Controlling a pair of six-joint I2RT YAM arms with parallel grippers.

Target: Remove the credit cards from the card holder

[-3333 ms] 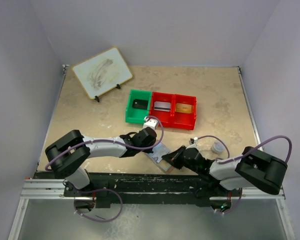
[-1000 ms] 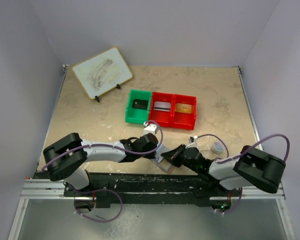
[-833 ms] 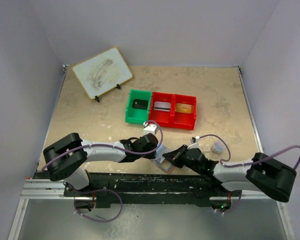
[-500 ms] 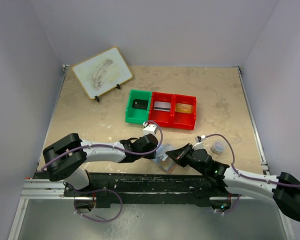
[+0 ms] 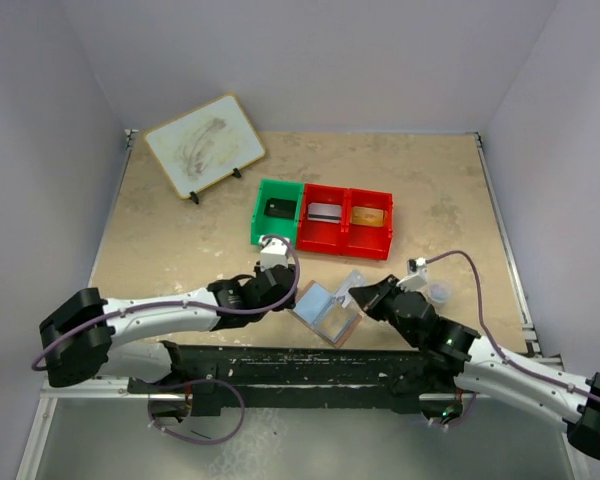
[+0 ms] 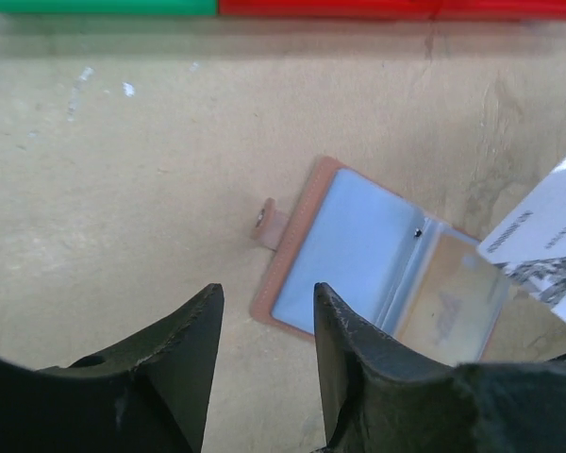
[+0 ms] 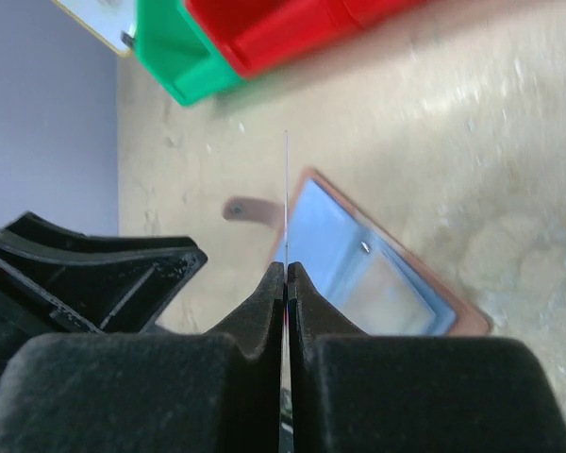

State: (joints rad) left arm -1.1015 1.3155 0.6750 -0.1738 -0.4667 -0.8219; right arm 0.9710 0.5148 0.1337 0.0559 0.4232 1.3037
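Observation:
The card holder (image 5: 323,311) lies open on the table near the front edge, tan-pink rim and pale blue-grey panels up; it also shows in the left wrist view (image 6: 377,264) and the right wrist view (image 7: 373,269). My right gripper (image 5: 365,294) is shut on a pale credit card (image 5: 352,283) and holds it above the holder's right side; the card shows edge-on in the right wrist view (image 7: 286,203) and as a white corner in the left wrist view (image 6: 547,250). My left gripper (image 5: 285,295) is open and empty, just left of the holder.
A green bin (image 5: 261,232) and a red double bin (image 5: 344,247) stand behind the holder, each compartment holding a card. A drawing board (image 5: 203,143) stands at the back left. A small grey cap (image 5: 438,293) lies to the right.
My right gripper has pulled the card out of the holder and lifted it to the right. My left gripper has let go of the holder and drawn back left. The holder now lies flat.

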